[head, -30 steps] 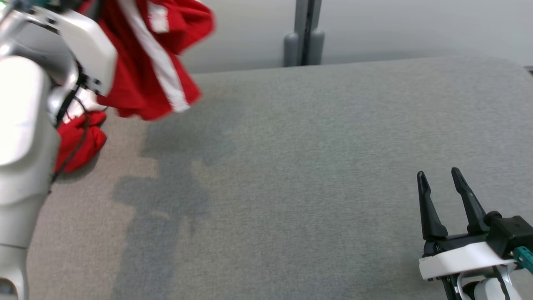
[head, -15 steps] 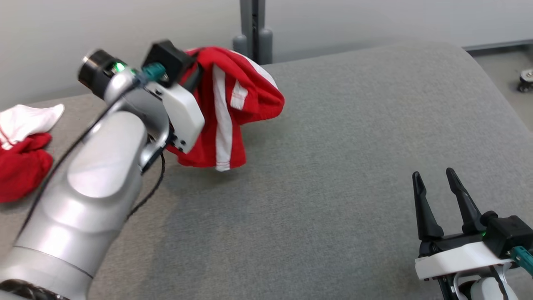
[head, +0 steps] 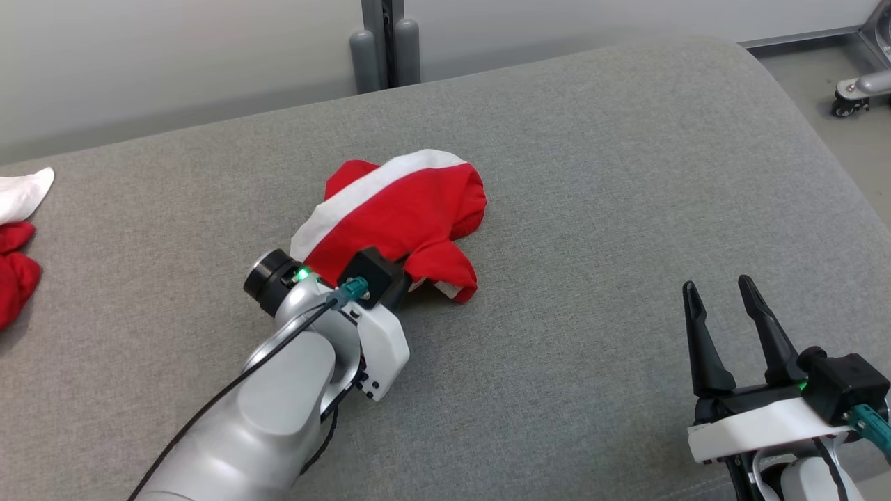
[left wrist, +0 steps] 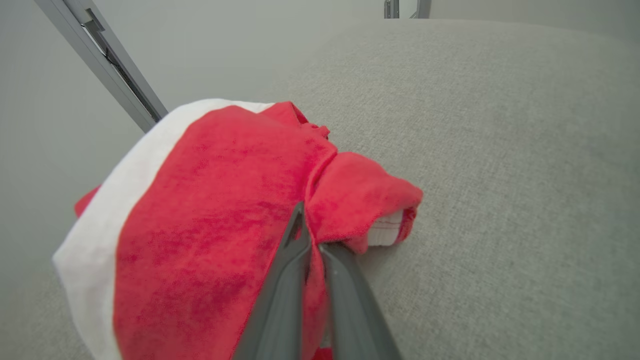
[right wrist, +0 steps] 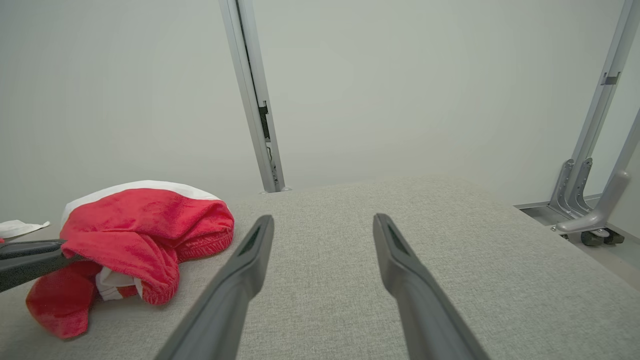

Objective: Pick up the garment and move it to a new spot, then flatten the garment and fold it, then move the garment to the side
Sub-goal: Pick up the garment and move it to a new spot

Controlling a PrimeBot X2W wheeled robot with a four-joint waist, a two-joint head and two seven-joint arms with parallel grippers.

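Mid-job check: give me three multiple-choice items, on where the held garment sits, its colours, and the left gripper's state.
1. The garment lies: A on the grey padded surface; B on the floor; C on a chair.
2. Its colours: A blue, yellow; B red, white band; C black.
3. The left gripper is: A wide open; B shut on the garment; C holding a cup.
Key: 1A, it rests bunched mid-surface; 2B, red cloth with white edge; 3B, its fingers pinch a red fold.
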